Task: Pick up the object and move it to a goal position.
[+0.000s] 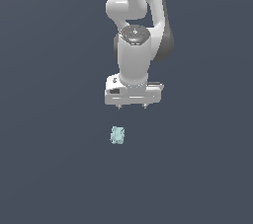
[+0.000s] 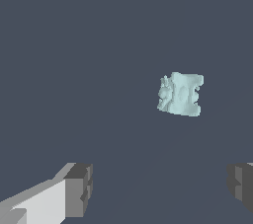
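1. Pale turquoise, lumpy and small: the object [image 1: 117, 135] lies alone on the dark slate floor [image 1: 49, 168], apart from the arm, at about seven o'clock from my gripper [image 1: 132, 106] in the exterior view.
2. In the wrist view the object [image 2: 181, 93] lies ahead of the fingers [image 2: 79, 188], not between them; they stand wide apart and hold nothing.
3. I judge the hand is parked high and spread so it can line up and drop over the piece.
4. Nothing else is around, no obstacle in the way, and I see no goal marker.
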Robot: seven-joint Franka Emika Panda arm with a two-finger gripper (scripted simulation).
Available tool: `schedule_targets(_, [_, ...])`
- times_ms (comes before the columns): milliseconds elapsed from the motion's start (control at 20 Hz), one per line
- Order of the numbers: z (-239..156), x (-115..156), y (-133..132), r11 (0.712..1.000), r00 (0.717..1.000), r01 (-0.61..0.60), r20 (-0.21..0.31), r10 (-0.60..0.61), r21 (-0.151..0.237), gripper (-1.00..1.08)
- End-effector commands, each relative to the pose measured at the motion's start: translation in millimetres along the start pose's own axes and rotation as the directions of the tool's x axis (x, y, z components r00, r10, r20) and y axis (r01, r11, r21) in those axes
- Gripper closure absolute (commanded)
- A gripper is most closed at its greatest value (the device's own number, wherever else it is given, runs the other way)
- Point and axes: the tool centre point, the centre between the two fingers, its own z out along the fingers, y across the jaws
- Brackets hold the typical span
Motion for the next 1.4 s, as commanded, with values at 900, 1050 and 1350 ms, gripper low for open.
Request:
schedule_targets(900, [-13.1,13.0,-18.5,1.000,1.000,0.021,-0.021,-0.020,0.021,-0.92])
schedule_targets(1050, [-3.7,18.8,-10.6,1.000,1.000,0.005,-0.017,-0.005,0.020,-0.92])
schedule_targets(1350, [26.9,33.8,15.3,0.999,0.999,-0.043,-0.001,0.043,0.011,-0.92])
